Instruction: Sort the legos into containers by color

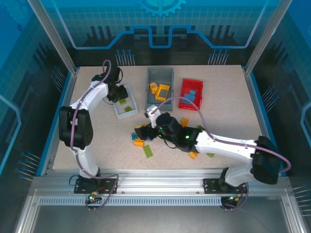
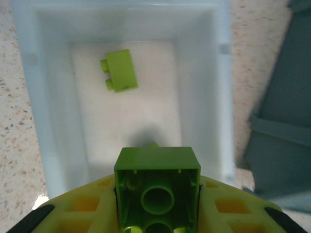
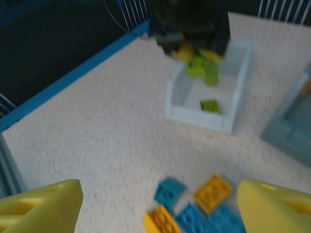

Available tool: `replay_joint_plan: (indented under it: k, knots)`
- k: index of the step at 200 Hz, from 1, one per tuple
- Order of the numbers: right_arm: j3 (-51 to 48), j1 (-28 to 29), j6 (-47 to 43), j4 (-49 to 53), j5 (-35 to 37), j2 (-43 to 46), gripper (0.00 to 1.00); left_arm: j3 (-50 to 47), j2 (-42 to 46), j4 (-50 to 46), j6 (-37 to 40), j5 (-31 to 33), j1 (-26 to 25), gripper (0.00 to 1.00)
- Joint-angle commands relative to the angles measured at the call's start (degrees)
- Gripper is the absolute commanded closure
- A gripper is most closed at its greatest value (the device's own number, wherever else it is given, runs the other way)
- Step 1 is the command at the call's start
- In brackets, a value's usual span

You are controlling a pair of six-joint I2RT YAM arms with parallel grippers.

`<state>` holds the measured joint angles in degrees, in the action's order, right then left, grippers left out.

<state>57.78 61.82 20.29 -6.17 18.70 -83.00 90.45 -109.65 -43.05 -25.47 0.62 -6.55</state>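
Presently, at the far left, the left hand (image 2: 157, 209) is seen clenched on a lime green brick (image 2: 157, 171), held hollow side toward the wrist camera above the near end of the white bin (image 2: 29, 97). A second lime brick (image 2: 120, 71) lies on that bin's floor near the far wall. The held brick is hanging over the correct bin and is not yet let go.

Toward the middle of the table (image 1: 97, 141), the right hand (image 3: 159, 199) is spread wide and empty, high over the loose pile. A blue brick (image 3: 167, 191) and an orange brick (image 3: 213, 192) lie well below its fingers, touching each other or nearly so. A lime plate (image 1: 147, 151) lies apart, nearer the arm bases.

Further right, the grey bin (image 1: 150, 80) is noted with yellow pieces (image 1: 161, 90) inside, and the red bin (image 1: 184, 85) beside it with blue ones.

Handling, as judged: the bricks are taken to be light, rigid and smooth-walled, so slipping is the risk rather than crushing. A hold across two flat opposite side walls is preferred, studs avoided. Crowded bricks may be nudged when one is pinched; flat plates offer little edge.
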Motion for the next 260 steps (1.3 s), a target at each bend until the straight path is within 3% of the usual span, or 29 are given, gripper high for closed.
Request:
replay_joint_plan:
  k: [1,17,47,69,89,121,150,183,211,260]
  knots:
    - [5.06,2.07,-5.25,-8.88,7.69,-5.50,0.16,3.63,-3.03,0.18,-3.49,-4.68,1.21,0.84]
    - [6.49,2.06,-6.06,-13.67,8.58,-9.37,0.15,4.67,-5.62,0.71,-4.53,-5.74,1.62,0.83]
    - [8.97,1.99,-4.80,-13.49,9.53,-13.29,0.14,6.24,-9.54,1.13,-4.85,-6.65,2.15,0.77]
    - [8.04,1.74,-3.40,-12.83,9.30,-13.25,0.14,6.30,-9.50,1.13,-4.87,-7.30,2.24,0.56]
    - [6.08,0.91,-2.21,-11.72,8.74,-11.57,0.13,5.99,-7.61,0.54,-4.76,-7.51,2.25,0.48]
    - [4.07,-1.58,-3.94,-6.50,5.45,-7.97,0.14,5.93,-3.87,-0.57,-4.67,-7.65,2.26,0.43]
    - [4.13,-5.76,-10.43,5.20,-4.61,-5.77,0.16,5.17,-0.25,-1.17,-5.18,-8.47,2.24,0.45]
    - [3.68,-10.89,-20.74,20.83,-13.71,-6.91,0.20,-1.58,9.98,1.75,-6.58,-10.49,1.10,0.44]
    - [5.54,-14.28,-26.64,28.53,-18.10,-10.37,0.20,-10.93,20.80,3.12,-6.25,-12.33,-3.54,0.43]
    - [15.03,-14.68,-33.18,38.43,-16.99,-22.25,0.23,-29.96,43.97,2.73,-10.85,-14.70,-12.52,0.42]
